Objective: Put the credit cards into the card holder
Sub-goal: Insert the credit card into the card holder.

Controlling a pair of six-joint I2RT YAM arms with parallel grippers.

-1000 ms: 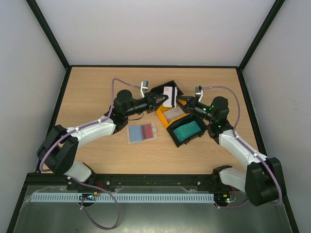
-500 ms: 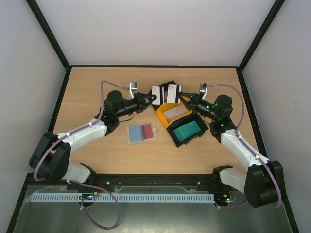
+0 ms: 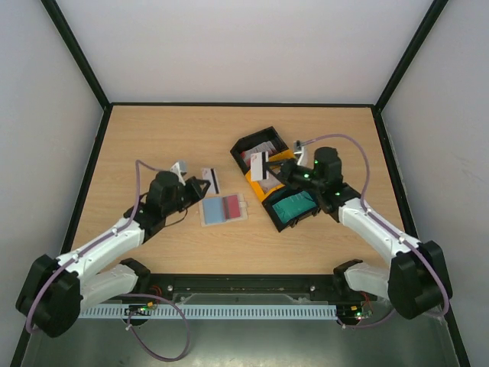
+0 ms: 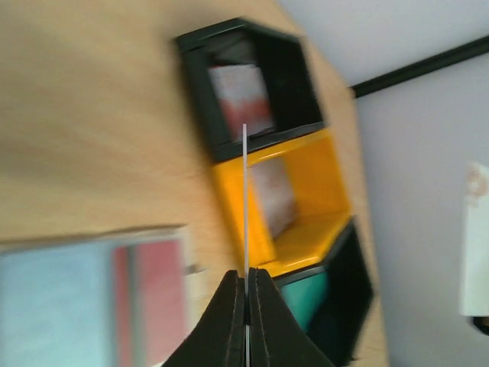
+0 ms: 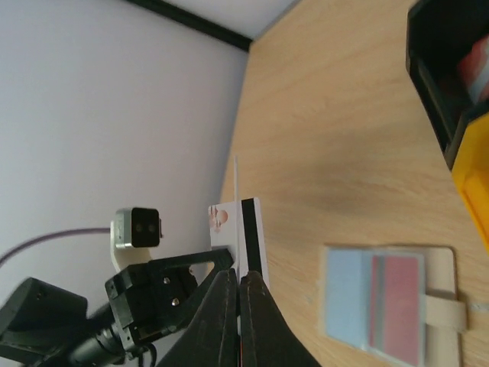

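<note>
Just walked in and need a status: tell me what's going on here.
The left pincer grips a whitish dark-striped card near the open card holder on the table. The right pincer holds a second card over the black-and-yellow tray. Neither card is in the holder yet.

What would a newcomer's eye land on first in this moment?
Both arms hold a card on edge. The left gripper pinches a dark-striped card just beyond the open card holder lying on the table. The right gripper pinches a second card at the black-and-yellow tray. Teal cards fill the tray's nearest compartment.
</note>
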